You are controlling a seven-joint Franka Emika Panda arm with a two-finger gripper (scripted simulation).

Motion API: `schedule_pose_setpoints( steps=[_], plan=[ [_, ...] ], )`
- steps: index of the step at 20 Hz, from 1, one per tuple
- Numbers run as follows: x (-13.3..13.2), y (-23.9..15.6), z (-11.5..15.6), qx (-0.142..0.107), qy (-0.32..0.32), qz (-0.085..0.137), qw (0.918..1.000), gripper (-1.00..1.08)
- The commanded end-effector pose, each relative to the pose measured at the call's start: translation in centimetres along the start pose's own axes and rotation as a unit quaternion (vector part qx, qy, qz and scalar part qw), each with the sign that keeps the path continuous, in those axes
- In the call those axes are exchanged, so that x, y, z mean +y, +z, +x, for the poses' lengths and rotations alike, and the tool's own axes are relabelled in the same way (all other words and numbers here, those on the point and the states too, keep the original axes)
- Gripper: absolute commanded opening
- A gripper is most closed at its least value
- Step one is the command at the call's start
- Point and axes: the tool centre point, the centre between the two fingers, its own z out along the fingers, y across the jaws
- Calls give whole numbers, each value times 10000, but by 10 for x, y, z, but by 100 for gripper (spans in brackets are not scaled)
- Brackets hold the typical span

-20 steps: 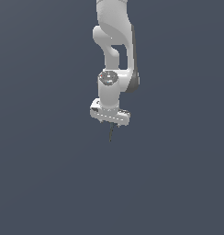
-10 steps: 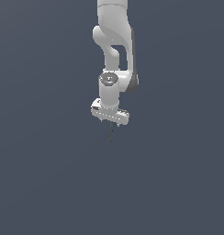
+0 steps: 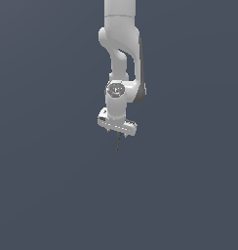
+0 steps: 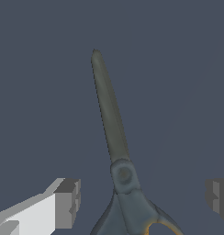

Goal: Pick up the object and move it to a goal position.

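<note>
Gripper wide open around scissors.

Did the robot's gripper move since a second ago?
Yes, slightly down. In the exterior view the gripper sits a little lower in the frame than before, with the scissors hanging below it. The plain background offers no fixed landmark.

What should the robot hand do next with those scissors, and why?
Probably close the fingers. In the wrist view the scissors lie between the two grey fingertips, with a wide gap on each side, so the gripper looks open and touches nothing. In the exterior view the scissors show only as a dark sliver just below the gripper. A careful squeeze near the pivot seems the likely next step.
</note>
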Motion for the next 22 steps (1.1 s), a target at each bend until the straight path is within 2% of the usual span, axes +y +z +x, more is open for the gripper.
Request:
schedule_pose_setpoints(
  steps=[1, 8, 9, 22],
  plan=[
    [0, 12, -1, -1, 5, -1, 10000, 100],
    [0, 25, 0, 0, 12, 0, 10000, 100],
    [0, 25, 0, 0, 12, 0, 10000, -100],
    [0, 22, 1, -1, 16, -1, 10000, -100]
  ],
)
